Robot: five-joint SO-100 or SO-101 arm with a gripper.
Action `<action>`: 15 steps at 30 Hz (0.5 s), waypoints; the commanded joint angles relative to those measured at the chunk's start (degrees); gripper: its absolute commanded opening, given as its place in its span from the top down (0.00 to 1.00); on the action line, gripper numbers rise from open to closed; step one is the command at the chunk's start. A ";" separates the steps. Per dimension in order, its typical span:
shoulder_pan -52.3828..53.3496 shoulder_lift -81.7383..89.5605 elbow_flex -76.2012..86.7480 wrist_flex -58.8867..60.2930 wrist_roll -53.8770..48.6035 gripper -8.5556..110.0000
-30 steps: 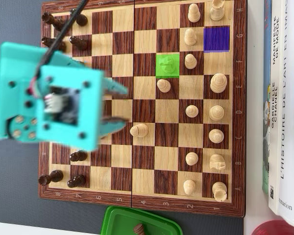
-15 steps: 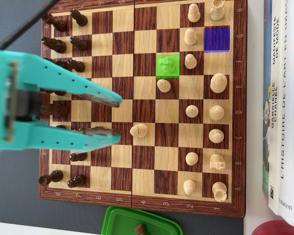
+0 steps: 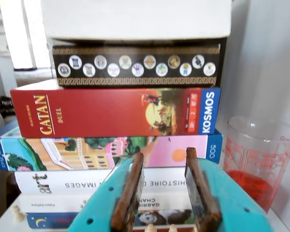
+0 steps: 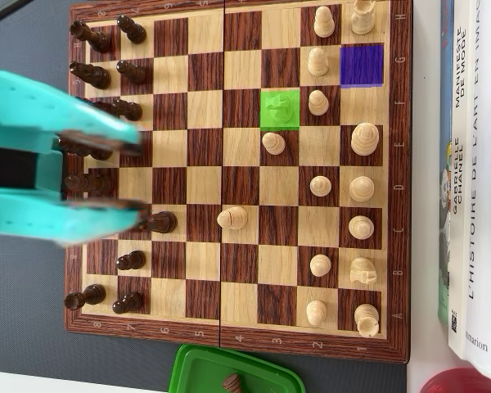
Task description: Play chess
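chessboard: wooden, sits on a dark grey mat and fills most of the overhead view, seam running down the middle
green square: bright green patch on the board with a piece on it that's tinted the same green, can't tell which kind
purple square: solid purple patch near the top right, nothing standing on it
light pieces: mostly lined up in the 2 right-hand columns, 1 pawn stands just below the green square
middle piece: a light one standing upright near the middle of the board
dark pieces: along the left edge, some hidden under the arm, 1 of them pokes out just past the lower finger tip
gripper: teal, blurry, hangs over the left side of the board with its fingers spread apart and nothing between them; the wrist view shows the same gap between the brown pads
green tray: below the board's bottom edge, 1 small brown piece lying in it
books: stacked right of the board; in the wrist view it's a pile of books and game boxes including Catan Duel
red-printed cup: clear plastic, right of the stack in the wrist view
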 commanded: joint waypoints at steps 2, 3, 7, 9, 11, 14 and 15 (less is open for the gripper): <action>-1.41 5.98 3.78 -7.56 0.00 0.81; -1.58 7.21 5.01 -9.32 0.00 0.81; -1.67 11.07 9.76 -17.23 -0.44 0.81; -1.58 12.30 11.43 -21.01 -0.53 0.81; -1.58 13.27 12.30 -24.26 -0.53 0.81; -1.58 14.24 12.30 -28.39 -0.53 0.81; -1.58 14.59 12.30 -30.15 -0.53 0.81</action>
